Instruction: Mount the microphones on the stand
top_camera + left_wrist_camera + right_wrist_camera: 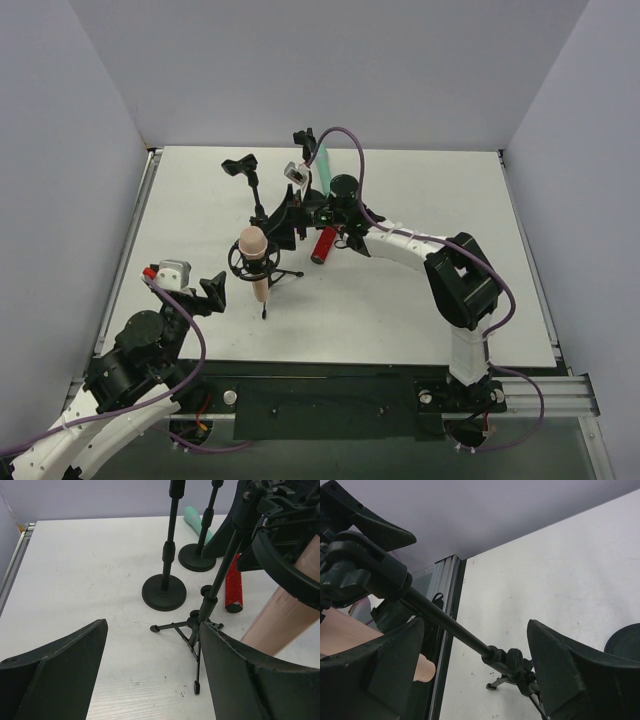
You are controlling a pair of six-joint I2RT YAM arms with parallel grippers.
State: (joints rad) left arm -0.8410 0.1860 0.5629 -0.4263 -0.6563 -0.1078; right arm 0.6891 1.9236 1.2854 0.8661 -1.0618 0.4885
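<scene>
Right end effector (475, 625) spread, tripod stand (445, 621) rod just ahead; closing here could tip the stand and its peach-pink microphone (340, 630). Left end effector (152, 627) spread, empty.

White table (420, 300); on it a tripod stand (192, 630), a round-base stand (164, 592), a second round-base stand (197, 557), glittery red microphone (323, 245) lying beside them

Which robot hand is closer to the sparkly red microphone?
Right. The right gripper is at the tripod stand, close beside the red microphone. The left gripper is farther off, on the other side of that stand.
</scene>
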